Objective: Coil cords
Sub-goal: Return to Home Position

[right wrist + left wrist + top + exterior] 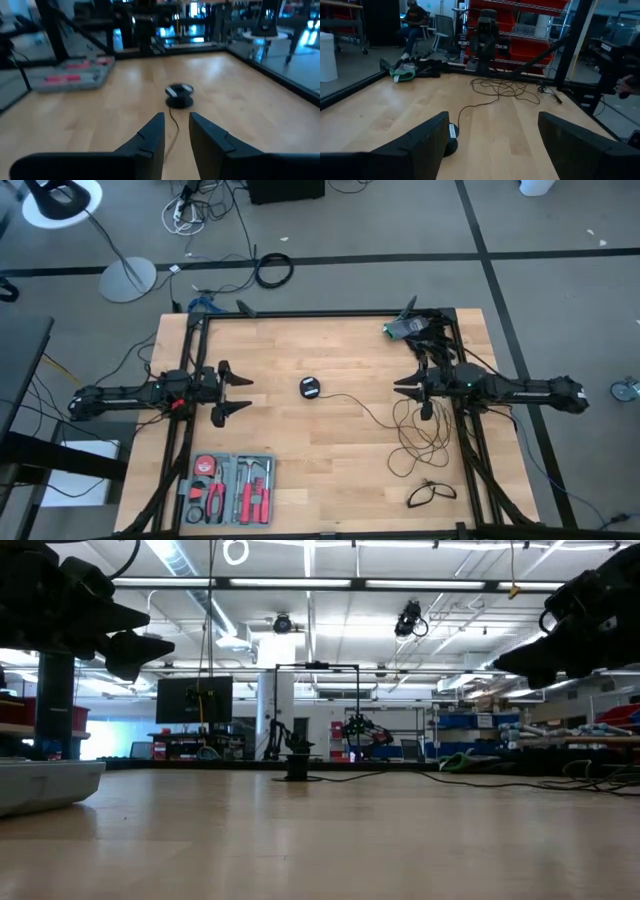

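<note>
The long black cord's round disc lies flat at mid-table. Its cord runs toward the table's right and ends in a loose tangle under my right arm. The disc also shows in the right wrist view and in the left wrist view. A pair of black-framed glasses lies near the front right corner. My left gripper is wide open, left of the disc and above the table. My right gripper hovers right of the disc, its fingers a narrow gap apart, above the cord.
A grey tool tray with red-handled tools sits at the front left. A pile of green, grey and black gloves lies at the far right corner. A black frame runs around the table. A thick black cable ring lies on the floor beyond.
</note>
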You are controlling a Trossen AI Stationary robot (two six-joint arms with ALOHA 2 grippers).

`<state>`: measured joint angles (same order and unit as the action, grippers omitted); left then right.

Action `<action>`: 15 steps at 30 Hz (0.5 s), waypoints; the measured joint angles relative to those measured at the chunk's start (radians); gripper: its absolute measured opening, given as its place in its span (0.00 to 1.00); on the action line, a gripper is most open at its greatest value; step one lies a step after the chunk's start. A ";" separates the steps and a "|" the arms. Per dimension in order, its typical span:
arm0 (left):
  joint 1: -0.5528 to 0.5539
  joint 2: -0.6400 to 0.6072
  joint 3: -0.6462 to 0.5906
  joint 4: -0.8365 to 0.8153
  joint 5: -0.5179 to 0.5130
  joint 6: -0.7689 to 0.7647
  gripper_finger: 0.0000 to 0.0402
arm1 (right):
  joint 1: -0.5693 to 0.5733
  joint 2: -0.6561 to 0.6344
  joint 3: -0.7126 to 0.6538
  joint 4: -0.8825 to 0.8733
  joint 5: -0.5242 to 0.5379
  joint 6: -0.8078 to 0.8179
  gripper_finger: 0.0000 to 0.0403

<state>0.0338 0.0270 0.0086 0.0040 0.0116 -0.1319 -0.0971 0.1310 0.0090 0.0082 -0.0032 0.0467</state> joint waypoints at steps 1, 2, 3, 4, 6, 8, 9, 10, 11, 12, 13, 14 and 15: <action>0.000 0.000 0.000 0.000 0.000 -0.011 0.77 | -0.003 0.017 0.000 0.000 0.000 -0.007 0.22; 0.000 0.000 0.000 0.000 0.000 -0.021 0.77 | -0.004 0.035 0.000 0.000 0.000 -0.017 0.22; 0.000 0.000 0.000 0.000 0.000 -0.024 0.77 | -0.004 0.052 0.000 0.000 0.000 -0.024 0.22; 0.000 0.000 0.000 0.000 0.000 -0.025 0.77 | -0.004 0.068 0.000 0.000 0.000 -0.026 0.22; 0.000 0.003 0.000 -0.001 -0.007 -0.024 0.77 | -0.004 0.102 0.000 0.000 0.000 -0.025 0.22; 0.000 0.007 0.000 -0.005 -0.025 -0.026 0.77 | -0.003 0.135 0.000 0.000 0.000 -0.025 0.22; 0.000 0.009 0.001 -0.005 -0.039 -0.026 0.77 | -0.003 0.150 0.000 0.000 0.000 -0.025 0.22; 0.000 0.012 0.001 -0.004 -0.049 -0.027 0.77 | -0.003 0.165 0.000 0.000 0.000 -0.025 0.22; 0.000 0.014 0.001 -0.005 -0.050 -0.028 0.77 | -0.003 0.178 0.000 0.000 0.000 -0.025 0.22; 0.000 0.019 0.001 -0.005 -0.050 -0.028 0.77 | -0.003 0.190 0.000 0.000 0.000 -0.025 0.22; 0.000 0.022 0.001 -0.005 -0.052 -0.029 0.77 | -0.003 0.201 0.000 0.000 0.000 -0.021 0.22; 0.000 0.023 0.001 -0.004 -0.052 -0.029 0.77 | -0.003 0.209 0.000 0.000 0.000 -0.014 0.22; 0.000 0.025 0.001 -0.003 -0.053 -0.029 0.77 | -0.003 0.214 0.000 0.000 0.000 -0.006 0.22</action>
<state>0.0334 0.0520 0.0093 0.0013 -0.0413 -0.1608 -0.1001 0.3450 0.0086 0.0078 -0.0031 0.0406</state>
